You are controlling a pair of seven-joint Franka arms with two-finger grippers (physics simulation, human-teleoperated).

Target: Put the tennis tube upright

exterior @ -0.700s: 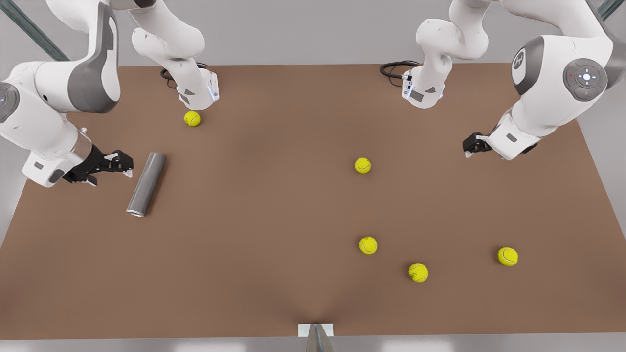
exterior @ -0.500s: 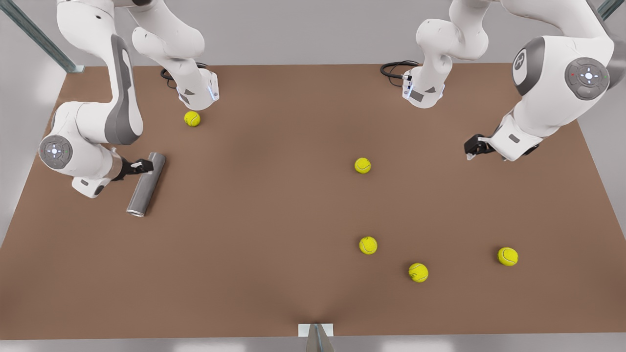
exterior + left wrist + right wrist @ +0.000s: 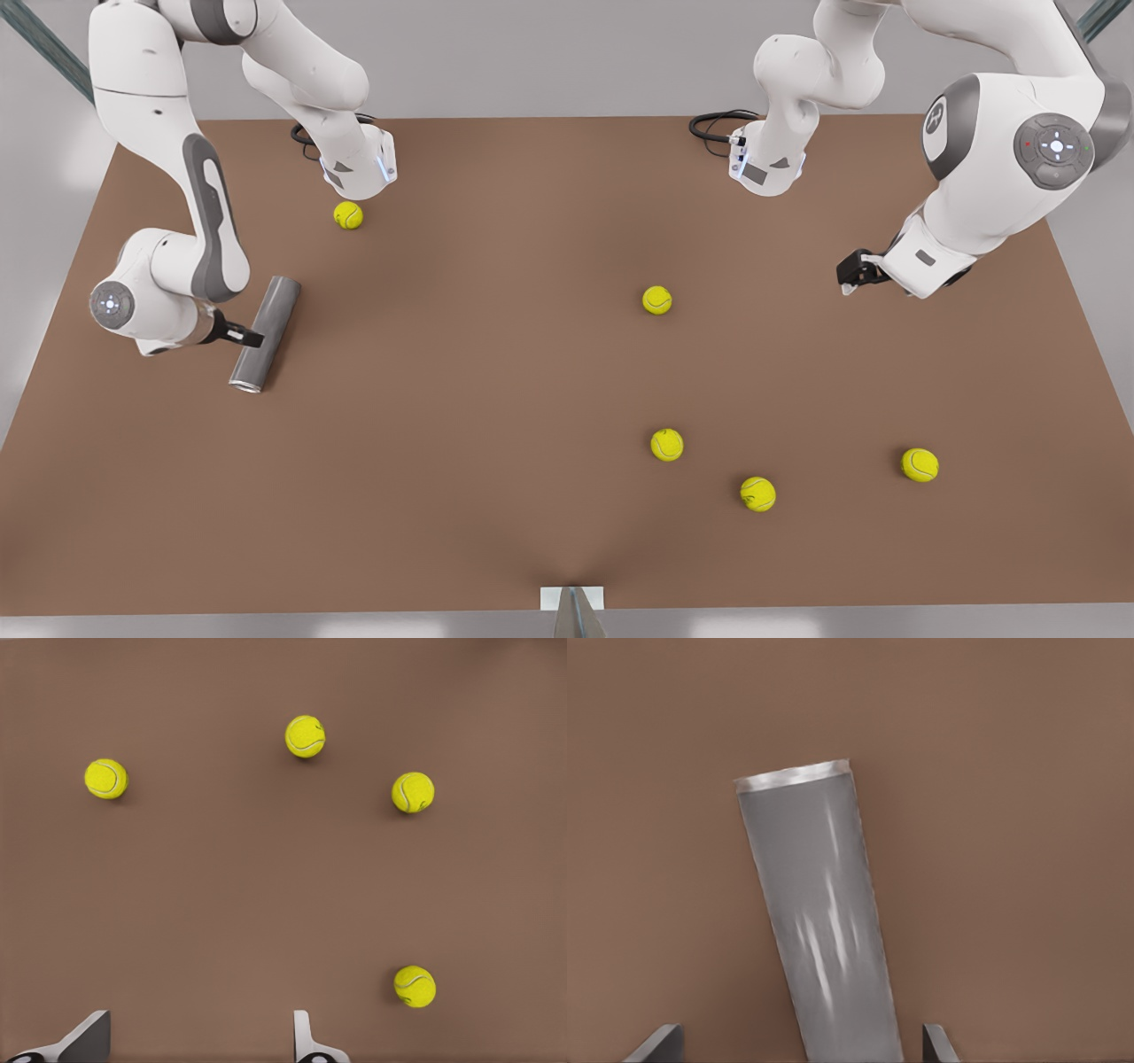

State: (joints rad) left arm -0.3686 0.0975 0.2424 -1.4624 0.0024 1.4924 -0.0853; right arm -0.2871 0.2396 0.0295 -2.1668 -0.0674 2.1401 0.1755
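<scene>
I see the tennis tube [image 3: 265, 333], a smooth grey metallic cylinder with a paler rimmed end, lying flat on the matte brown table [image 3: 496, 372] near the front view's left edge. My right hand [image 3: 241, 335] hovers above the tube, its fingers [image 3: 663, 1043] spread wide with the tube still below them and not clamped. My left hand [image 3: 850, 270] waits above the front view's right side with fingers apart, over fuzzy yellow balls [image 3: 305, 735].
</scene>
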